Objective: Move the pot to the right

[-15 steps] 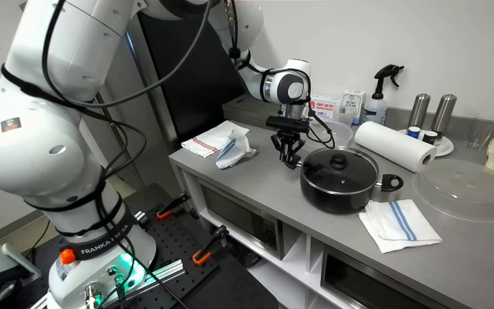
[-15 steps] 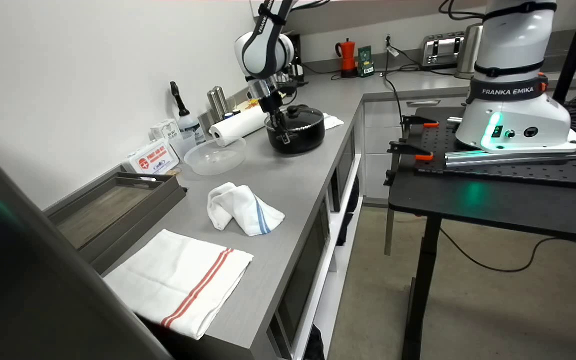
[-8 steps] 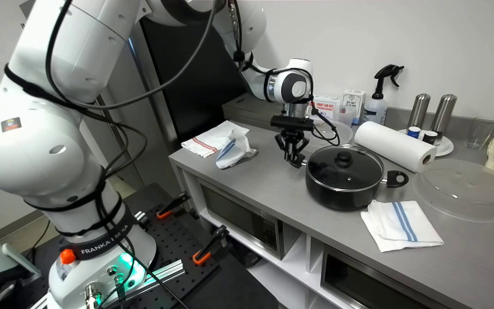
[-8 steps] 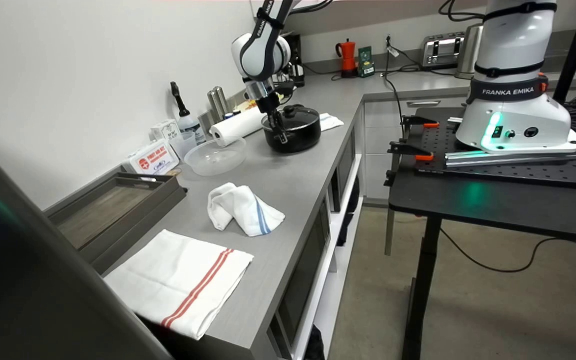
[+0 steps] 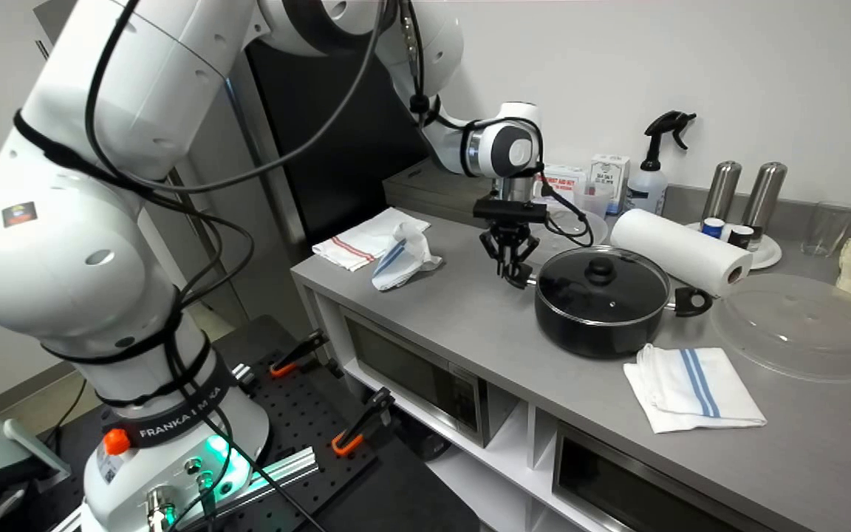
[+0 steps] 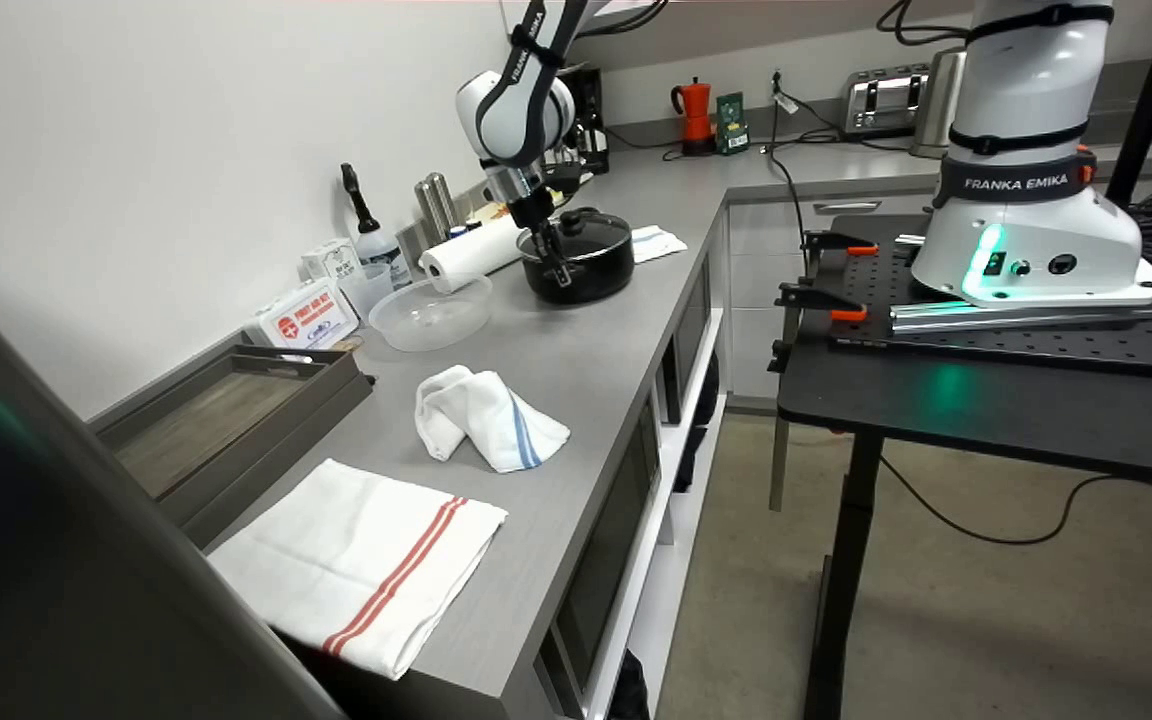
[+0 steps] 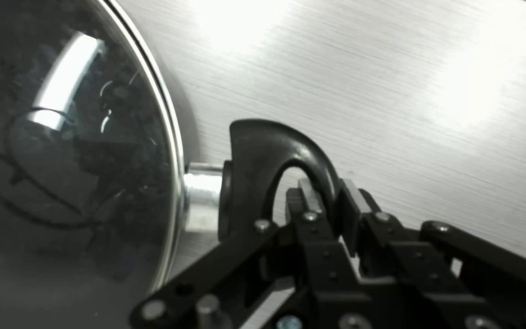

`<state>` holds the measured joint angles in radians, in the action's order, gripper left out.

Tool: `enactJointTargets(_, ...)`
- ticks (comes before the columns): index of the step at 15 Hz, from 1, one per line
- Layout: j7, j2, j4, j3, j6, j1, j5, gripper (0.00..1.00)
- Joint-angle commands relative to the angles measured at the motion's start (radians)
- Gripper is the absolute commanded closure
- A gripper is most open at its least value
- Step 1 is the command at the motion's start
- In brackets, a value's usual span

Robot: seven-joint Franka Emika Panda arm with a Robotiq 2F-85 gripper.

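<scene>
While the pot [image 5: 595,337] stands upright on the grey desk [image 5: 462,314], the pincer [image 7: 333,201] is closed on one of its side handles [image 7: 258,155]. Wrist view: one finger sits inside the handle's loop, the other against its outer edge, the black bar clamped between them. Glass lid [image 5: 569,295] on, black knob [image 5: 600,270] at its centre. The second handle [image 5: 691,301] points away from the pincer, toward a clear round cover [image 5: 798,332]; whether these two touch cannot be told.

Just beside the pot lies a folded blue-striped cloth [image 5: 699,391], contact with the pot's base unclear. In an exterior view, a paper towel roll [image 5: 680,251] lies on its side behind the pot; a spray bottle [image 5: 647,183] stands upright beyond the roll. A clear plastic container [image 6: 433,318] sits just beside the roll's end, a first aid box [image 6: 308,318] near it.

In both exterior views, a crumpled cloth [image 6: 491,420] and a flat red-striped towel [image 6: 366,570] lie well apart from the pot. A wooden tray [image 6: 226,410] sits near the towel.
</scene>
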<state>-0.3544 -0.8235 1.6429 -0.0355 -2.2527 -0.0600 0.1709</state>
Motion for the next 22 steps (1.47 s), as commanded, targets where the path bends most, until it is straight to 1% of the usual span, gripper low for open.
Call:
enactJointTargets(1, -0.036, -0.014, -0.06, 0.02, 0.04, 0.021, 0.057, 0.96)
enactJointTargets(7, -0.098, -0.025, -0.08, 0.031, 0.028, 0.029, 0.146, 0.96)
enactJointTargets(12, -0.138, -0.03, -0.101, 0.034, 0.023, 0.027, 0.193, 0.96)
enactJointTargets(17, -0.166, -0.04, -0.13, 0.041, 0.018, 0.023, 0.218, 0.96)
enactJointTargets(22, -0.185, -0.046, -0.139, 0.042, 0.012, 0.016, 0.216, 0.96)
